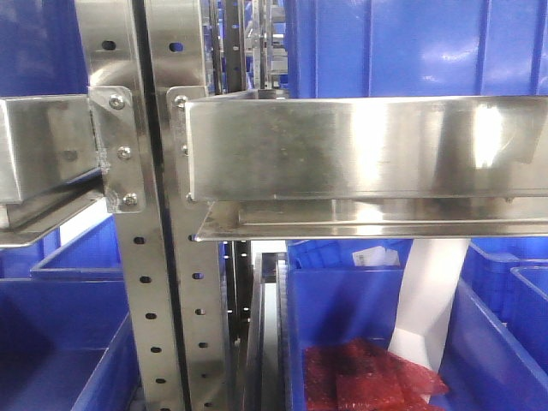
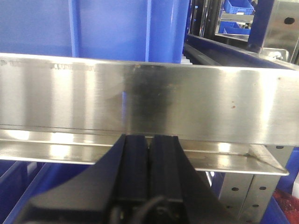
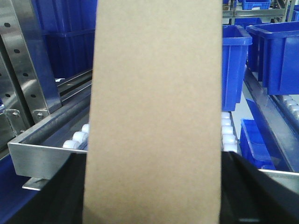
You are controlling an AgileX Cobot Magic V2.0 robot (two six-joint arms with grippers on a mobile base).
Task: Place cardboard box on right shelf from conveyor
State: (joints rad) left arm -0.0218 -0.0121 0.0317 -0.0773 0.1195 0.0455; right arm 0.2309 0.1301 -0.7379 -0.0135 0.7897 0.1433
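Observation:
The plain tan cardboard box [image 3: 154, 112] fills the middle of the right wrist view, standing tall. My right gripper [image 3: 152, 191] is shut on it, one dark finger [image 3: 53, 196] on each side. Behind the box lies the right shelf [image 3: 39, 158], a shiny steel lip with white rollers [image 3: 77, 136] beyond it. In the front view the right shelf [image 1: 368, 158] runs right from the perforated uprights [image 1: 158, 282]; no box or gripper shows there. My left gripper [image 2: 150, 140] is shut on nothing, just below the left shelf's steel lip [image 2: 140, 102]. The conveyor is out of view.
Blue bins stand above the shelves [image 1: 411, 47], below them [image 1: 51, 342] and further back [image 3: 233, 65]. One lower bin holds red packets [image 1: 368, 377] and a white sheet [image 1: 428, 300]. The left shelf [image 1: 43, 158] joins the uprights.

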